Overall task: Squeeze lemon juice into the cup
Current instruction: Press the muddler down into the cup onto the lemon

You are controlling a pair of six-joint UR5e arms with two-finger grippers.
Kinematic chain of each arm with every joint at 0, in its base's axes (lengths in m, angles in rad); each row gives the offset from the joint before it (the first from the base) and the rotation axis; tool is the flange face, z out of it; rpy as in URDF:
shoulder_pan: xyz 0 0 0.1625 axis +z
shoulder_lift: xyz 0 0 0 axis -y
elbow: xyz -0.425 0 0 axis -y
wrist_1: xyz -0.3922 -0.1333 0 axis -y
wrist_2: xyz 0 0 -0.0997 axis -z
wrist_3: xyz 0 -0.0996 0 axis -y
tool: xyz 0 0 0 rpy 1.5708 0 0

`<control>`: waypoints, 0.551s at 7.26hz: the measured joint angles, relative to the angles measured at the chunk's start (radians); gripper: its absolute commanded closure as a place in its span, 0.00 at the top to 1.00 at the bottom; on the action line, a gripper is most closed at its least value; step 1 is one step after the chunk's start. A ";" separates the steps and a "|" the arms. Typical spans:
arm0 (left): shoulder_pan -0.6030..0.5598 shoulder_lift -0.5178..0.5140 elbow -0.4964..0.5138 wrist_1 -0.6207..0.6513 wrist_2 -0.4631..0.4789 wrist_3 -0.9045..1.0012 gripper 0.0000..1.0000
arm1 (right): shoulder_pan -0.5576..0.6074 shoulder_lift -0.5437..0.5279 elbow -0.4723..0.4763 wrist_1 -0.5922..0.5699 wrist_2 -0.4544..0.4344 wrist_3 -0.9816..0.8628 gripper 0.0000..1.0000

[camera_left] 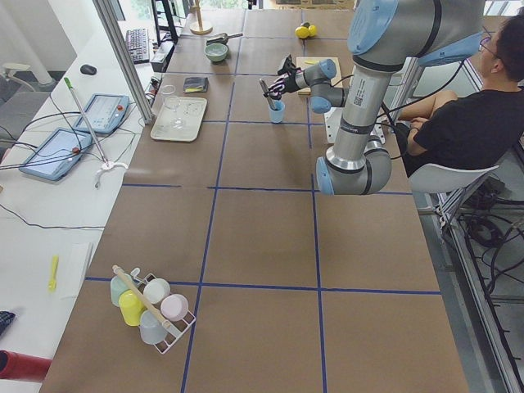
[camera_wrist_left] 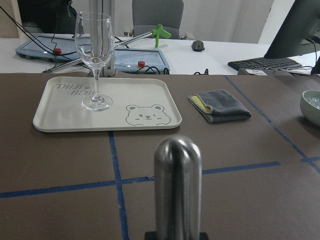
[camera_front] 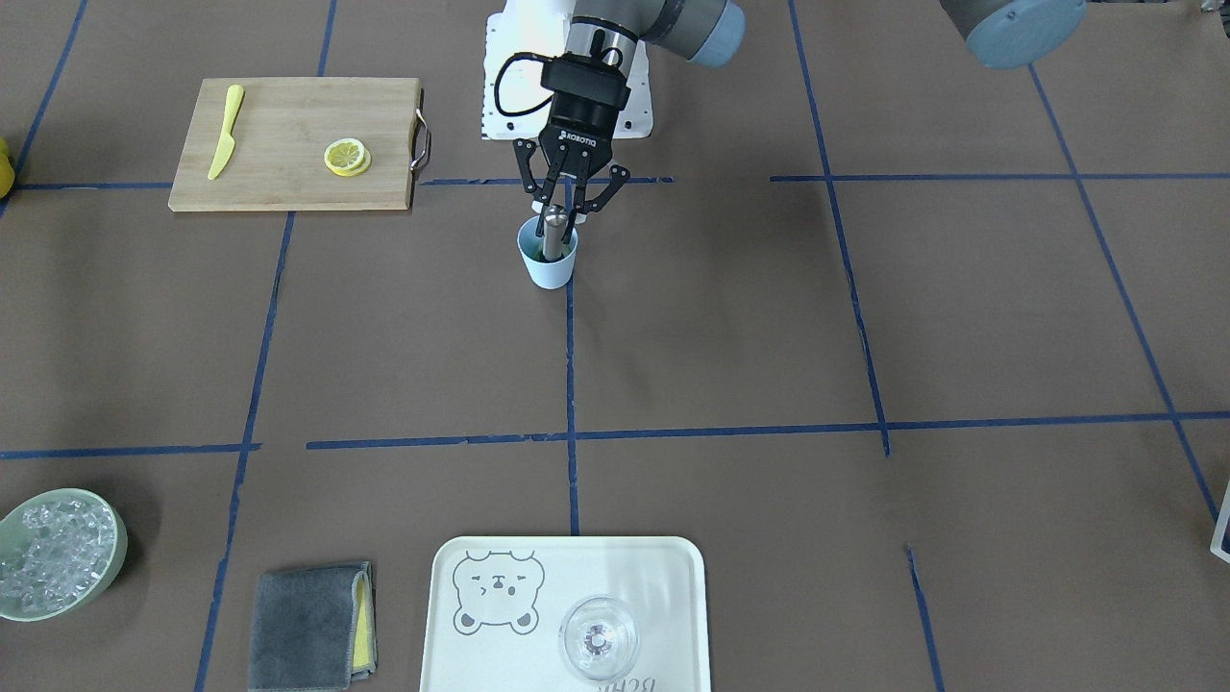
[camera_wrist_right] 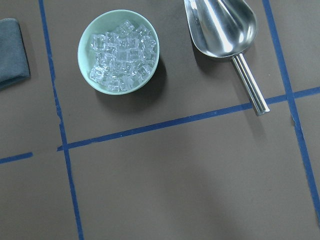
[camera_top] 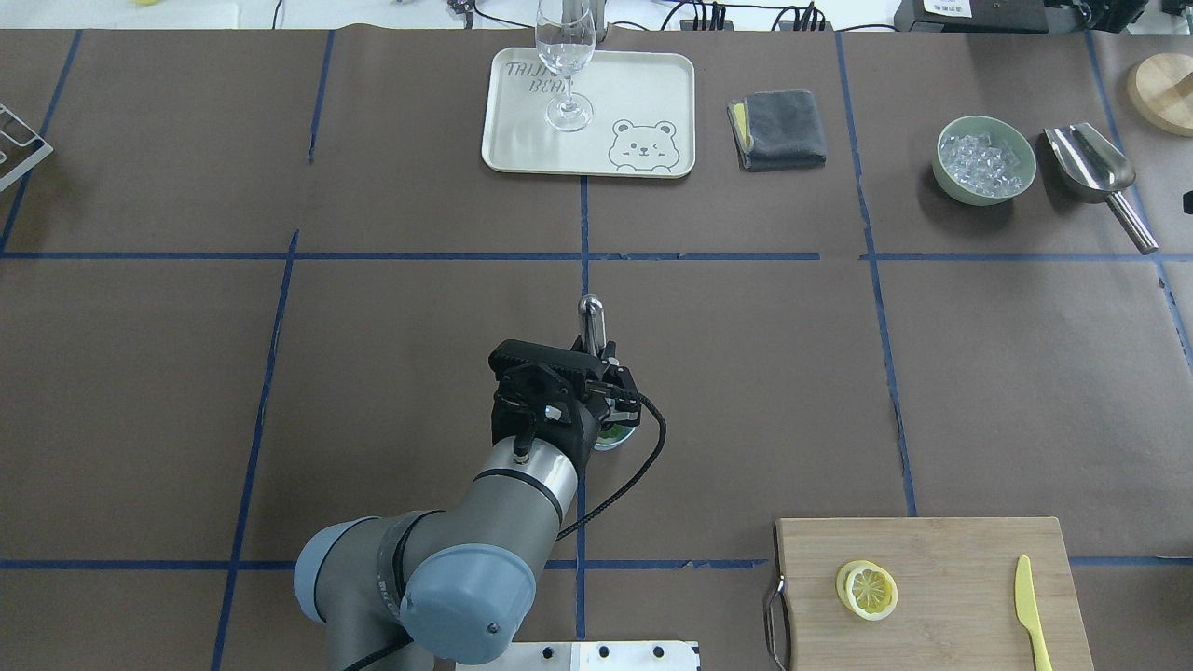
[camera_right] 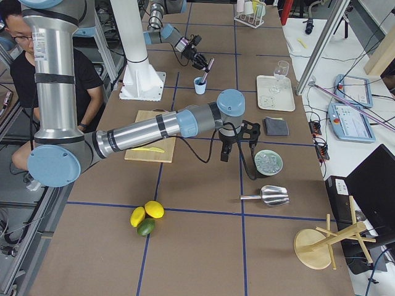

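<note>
Left pincer: the left pincer (camera_front: 557, 213) is closed part-way, its black fingers clamped from both sides on the upper part of a metal rod (camera_front: 553, 234).
Rod: a smooth, brushed-steel cylinder with a rounded top. It stands slightly tilted, with its lower end inside the cup.
Cup: the cup (camera_front: 549, 269) is light-blue matte plastic, tapered and without a handle. It stands upright on the brown paper-covered worktop (camera_front: 769, 336), directly under the pincer. In the overhead view something green seems to lie inside it, though most of the mouth is hidden.
Lemon: the lemon slice (camera_front: 344, 154) is thin and round, with a yellow rind and pale segmented flesh. It lies flat on a bamboo cutting board (camera_front: 288, 115), overlapping a second slice (camera_front: 362, 163), well apart from the cup.
Knife: a yellow plastic knife (camera_front: 227, 130) lies at the board's other end.
Right pincer: the right pincer (camera_right: 239, 140) hangs above the worktop near a pale green bowl (camera_wrist_right: 81, 52) of clear ice. Its fingers stand wide open.
Scoop: a shiny steel scoop (camera_wrist_right: 220, 25) lies beside the bowl.
Tray: a cream tray (camera_front: 625, 567) with a bear print carries a clear stemmed glass (camera_front: 598, 639).
Cloth: a folded grey cloth (camera_front: 307, 625) lies beside the tray.
</note>
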State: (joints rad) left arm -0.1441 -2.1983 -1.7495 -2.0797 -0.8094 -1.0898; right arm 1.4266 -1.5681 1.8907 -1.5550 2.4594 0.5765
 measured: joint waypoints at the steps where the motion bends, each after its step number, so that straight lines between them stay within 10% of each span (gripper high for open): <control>1: -0.002 0.000 -0.023 -0.009 -0.015 0.039 0.00 | 0.000 -0.001 0.001 0.001 0.000 0.000 1.00; 4: -0.045 0.011 -0.134 -0.048 -0.078 0.161 0.00 | 0.001 0.001 0.001 0.004 -0.001 -0.001 1.00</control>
State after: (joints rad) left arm -0.1888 -2.1873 -1.8837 -2.1275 -0.8871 -0.9293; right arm 1.4278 -1.5668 1.8921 -1.5514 2.4579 0.5750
